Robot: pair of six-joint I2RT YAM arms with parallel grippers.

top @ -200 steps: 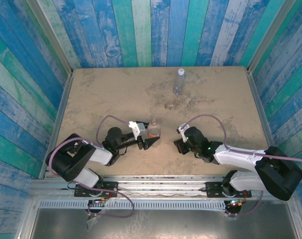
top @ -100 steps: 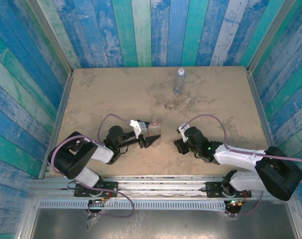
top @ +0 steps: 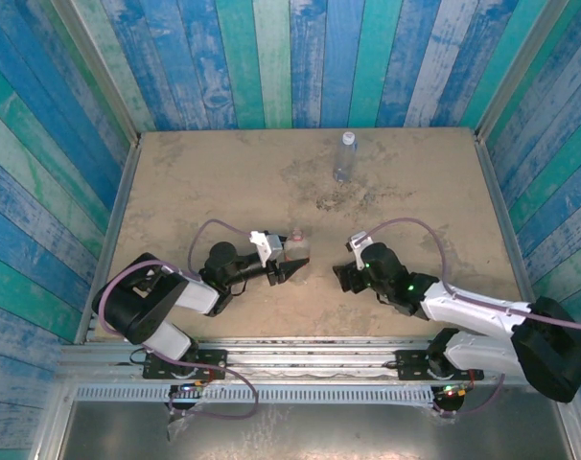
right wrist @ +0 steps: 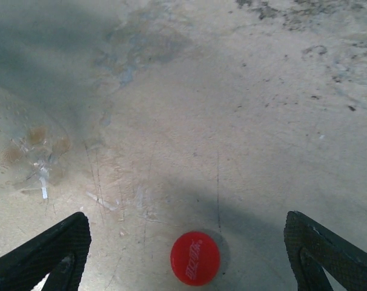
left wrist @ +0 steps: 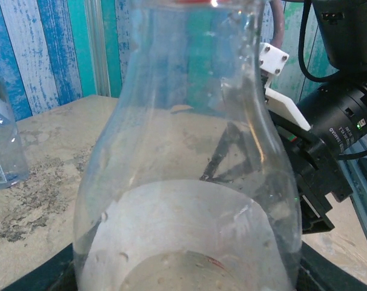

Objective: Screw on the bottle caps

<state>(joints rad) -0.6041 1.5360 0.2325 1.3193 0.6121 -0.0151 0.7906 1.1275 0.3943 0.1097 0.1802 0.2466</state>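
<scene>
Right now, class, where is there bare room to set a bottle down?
Free: far-left table between the left wall and plain bottle; also the far-right corner. Crowded: near middle, where the left pincer grips the labelled bottle and the open right pincer straddles the red cap.

right tool point(top: 347, 277) edged forward, arm straightened

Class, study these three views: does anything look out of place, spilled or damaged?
The red cap lies loose on the table, between the fingers of the open right gripper, off any bottle. Dark gritty smears mark the table near the far bottle. Nothing looks broken.
</scene>
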